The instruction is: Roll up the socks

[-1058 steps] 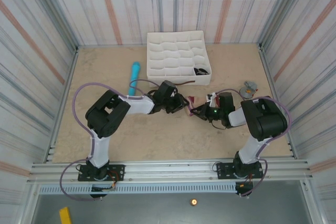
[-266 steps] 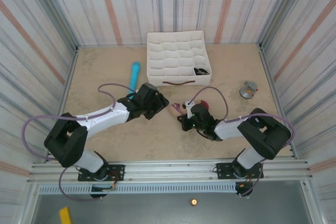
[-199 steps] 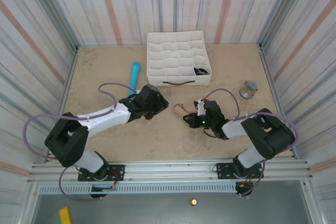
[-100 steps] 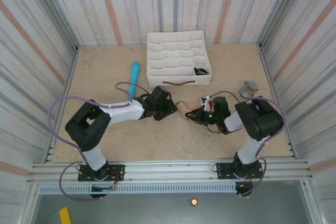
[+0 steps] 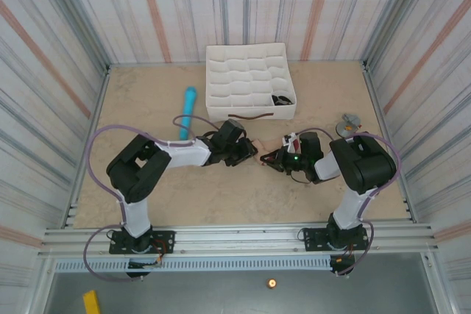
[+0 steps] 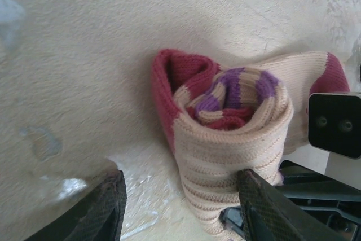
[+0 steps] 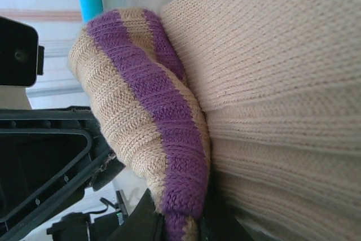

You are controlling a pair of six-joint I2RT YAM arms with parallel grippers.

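The beige sock (image 6: 231, 139) lies on the table as a loose roll, its purple-striped cuff and maroon parts showing at the roll's end. My left gripper (image 6: 180, 207) stands open around it; the right-hand finger (image 6: 265, 210) touches the roll and the other finger (image 6: 98, 207) is apart from it. In the top view the left gripper (image 5: 248, 154) and right gripper (image 5: 274, 158) meet at the sock (image 5: 260, 149) in mid-table. My right gripper (image 7: 177, 227) is shut on the purple-striped cuff (image 7: 163, 111). A black bundle (image 5: 280, 99) sits in one compartment of the organizer.
A white compartment organizer (image 5: 246, 64) stands at the back centre. The light-blue cylinder (image 5: 188, 108) lies left of it, just behind my left arm. A small grey object (image 5: 349, 120) rests near the right wall. Striped walls enclose the table.
My left gripper has moved right up to the sock and its jaws have widened slightly around the roll. The right gripper has shifted slightly, still holding the cuff.
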